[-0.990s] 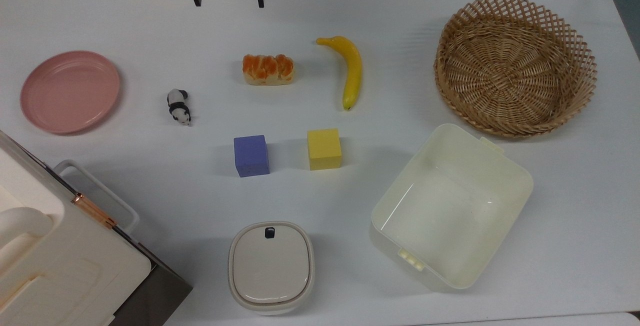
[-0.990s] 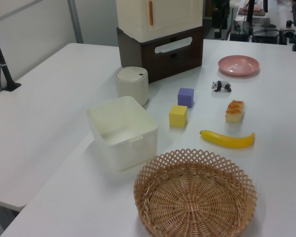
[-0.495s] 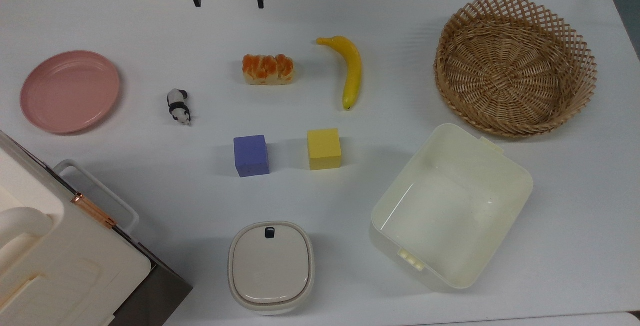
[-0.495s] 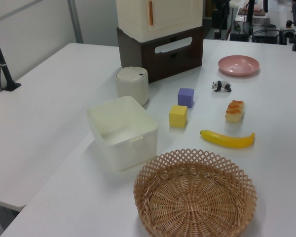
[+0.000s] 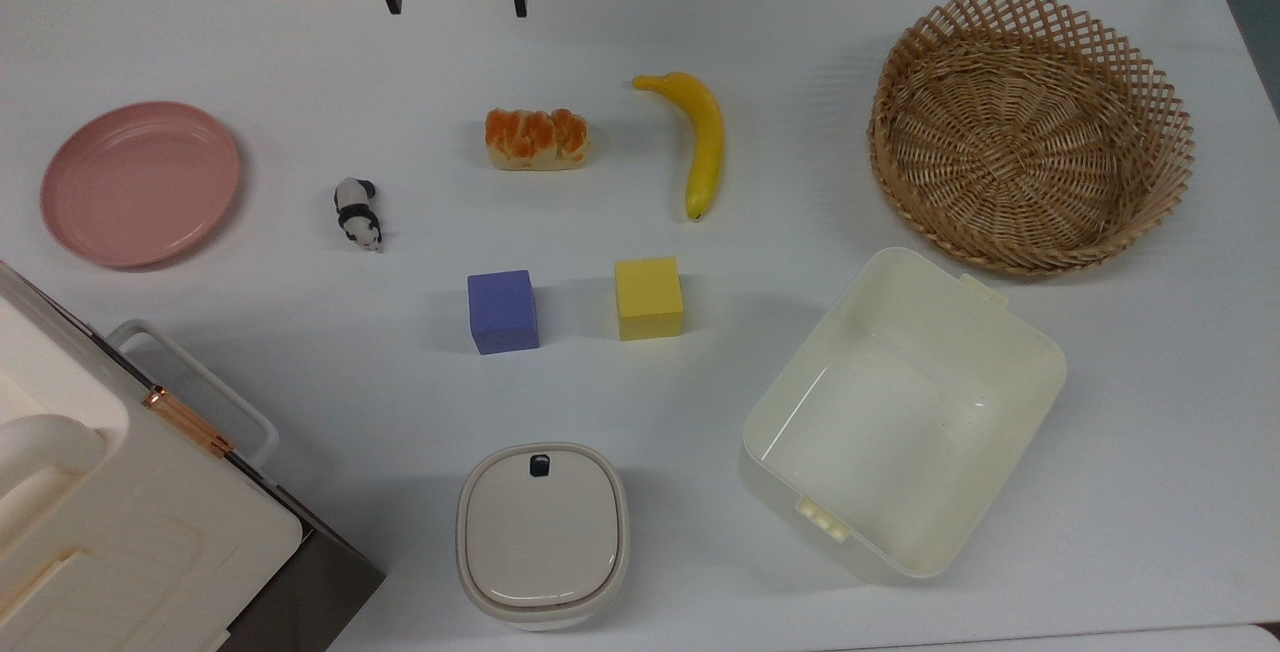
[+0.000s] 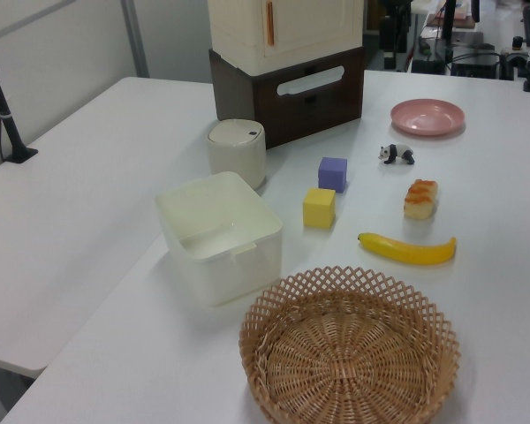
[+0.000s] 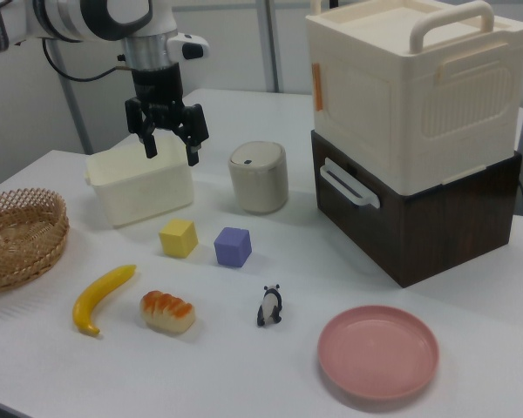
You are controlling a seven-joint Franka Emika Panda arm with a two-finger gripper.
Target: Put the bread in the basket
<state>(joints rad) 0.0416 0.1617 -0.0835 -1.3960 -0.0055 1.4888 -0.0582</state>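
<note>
The bread [image 5: 536,139] is lying flat on the white table [image 5: 800,42], and everything else is best placed from it. In the top view the banana [image 5: 702,140] is sitting just to its right, the small panda figure [image 5: 357,213] is standing off to its lower left, and the purple block [image 5: 502,311] and yellow block [image 5: 648,298] are resting below it. The basket [image 5: 1030,132] is waiting empty well to the right of the bread, beyond the banana. The cream bin [image 5: 905,412] is sitting just below the basket.

The gripper [image 5: 456,0] is hanging high above the table, up and to the left of the bread in the top view, with its jaws spread wide and carrying nothing.

The bread is looking light and probably a little soft, with a glossy lumpy top that may be slippery. Pinching it across the narrow width, on the pale sides at mid-length, seems the safest hold.

Room around the bread is looking generous on every side. The carry is likely needing height to be passing over the banana and the basket's raised lattice rim.
</note>
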